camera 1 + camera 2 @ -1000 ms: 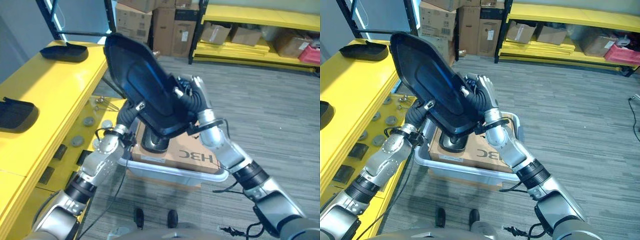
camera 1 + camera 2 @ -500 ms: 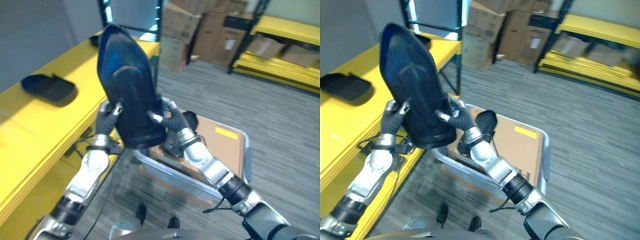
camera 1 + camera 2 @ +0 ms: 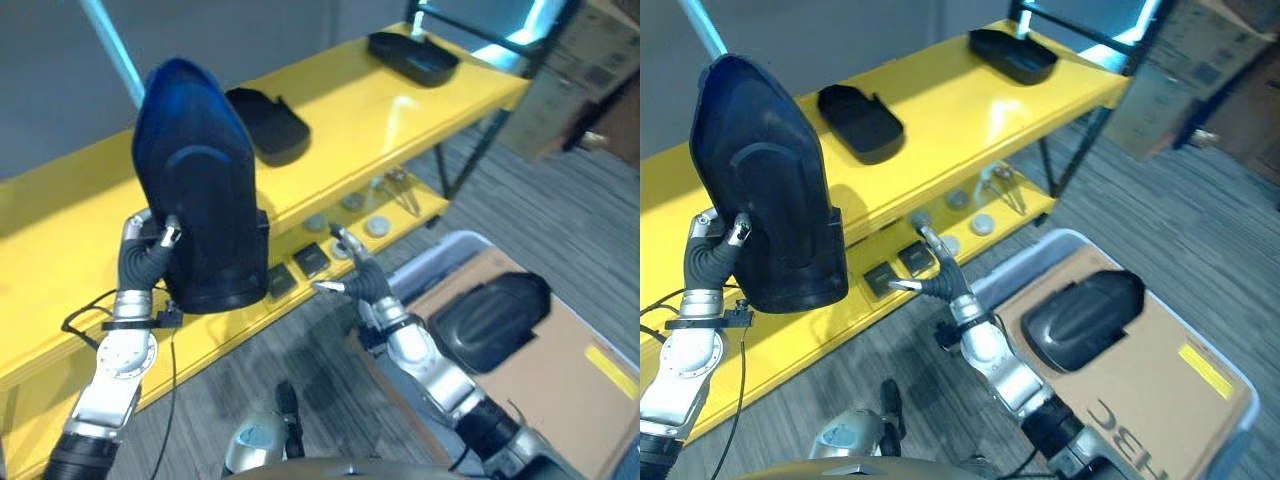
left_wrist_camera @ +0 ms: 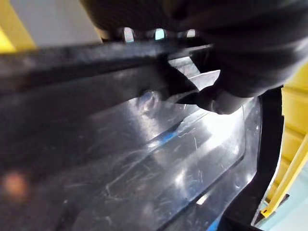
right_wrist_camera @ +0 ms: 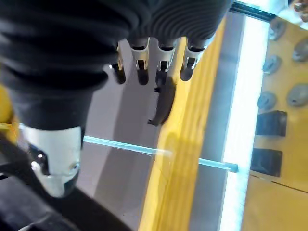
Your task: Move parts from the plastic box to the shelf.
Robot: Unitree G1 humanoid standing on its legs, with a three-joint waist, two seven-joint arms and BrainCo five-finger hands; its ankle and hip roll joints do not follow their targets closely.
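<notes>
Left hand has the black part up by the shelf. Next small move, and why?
Probably carry the black part over the yellow shelf and lower it onto the bare stretch beside the two parts already lying there. The left hand grips it upright in front of the shelf edge; the right hand is open and off it.

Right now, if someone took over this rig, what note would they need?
Left hand: shut on the black part, held upright over the front of the yellow shelf.
Right hand: open, holding nothing, beside the shelf's lower level.
Box: one part lies inside on cardboard.
Done: two parts lie on the shelf top.
Left: set down the held part, then fetch the one in the box.
</notes>
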